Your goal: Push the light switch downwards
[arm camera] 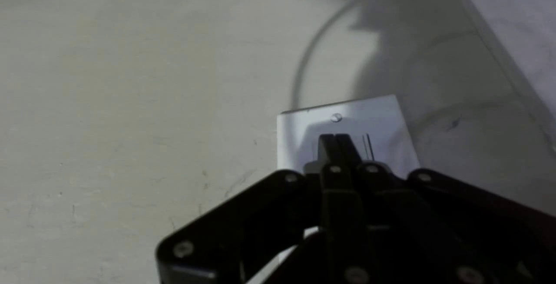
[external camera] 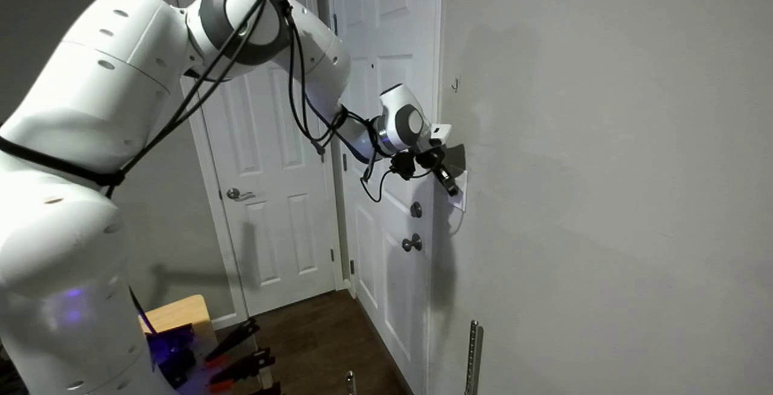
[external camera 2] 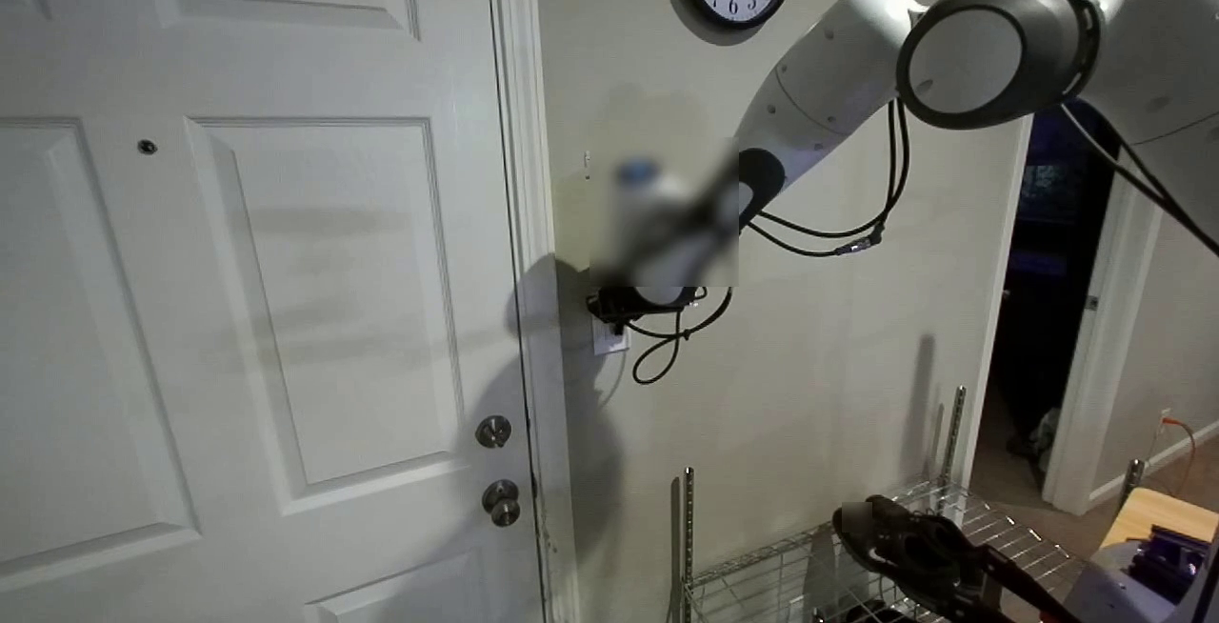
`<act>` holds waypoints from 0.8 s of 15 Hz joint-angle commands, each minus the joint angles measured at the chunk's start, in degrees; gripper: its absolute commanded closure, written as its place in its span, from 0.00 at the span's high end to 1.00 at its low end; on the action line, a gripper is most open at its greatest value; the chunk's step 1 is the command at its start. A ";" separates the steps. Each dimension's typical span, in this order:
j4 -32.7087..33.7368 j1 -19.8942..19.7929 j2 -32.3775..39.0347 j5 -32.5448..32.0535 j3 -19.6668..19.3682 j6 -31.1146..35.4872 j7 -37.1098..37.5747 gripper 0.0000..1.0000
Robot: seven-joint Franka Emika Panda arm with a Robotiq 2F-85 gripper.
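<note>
The light switch is a small white wall plate. It shows in both exterior views (external camera: 462,194) (external camera 2: 610,339), partly behind the gripper. In the wrist view the plate (arm camera: 384,119) sits low, just right of the middle, with a screw at its top edge. My gripper (arm camera: 334,136) is shut, its two black fingertips side by side with nothing between them. The fingertips lie over the middle of the plate, and the toggle is hidden behind them. In both exterior views the gripper (external camera: 452,191) (external camera 2: 614,318) is at the plate, pointing down towards it. I cannot tell whether the tips touch it.
A white door (external camera: 386,298) with a round knob (external camera: 412,242) and deadbolt (external camera: 416,209) stands beside the switch. Its frame (external camera 2: 533,223) is close to the plate. A small hook (external camera: 456,84) is above. A wire shelf (external camera 2: 762,566) stands below along the wall.
</note>
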 commanded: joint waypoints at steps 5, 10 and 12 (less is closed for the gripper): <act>-0.76 4.24 1.18 -3.91 -5.08 4.20 7.75 0.02; -1.45 2.13 1.93 -1.26 -0.83 4.55 6.68 0.02; -1.35 4.15 3.03 -2.85 -2.92 6.72 8.51 0.02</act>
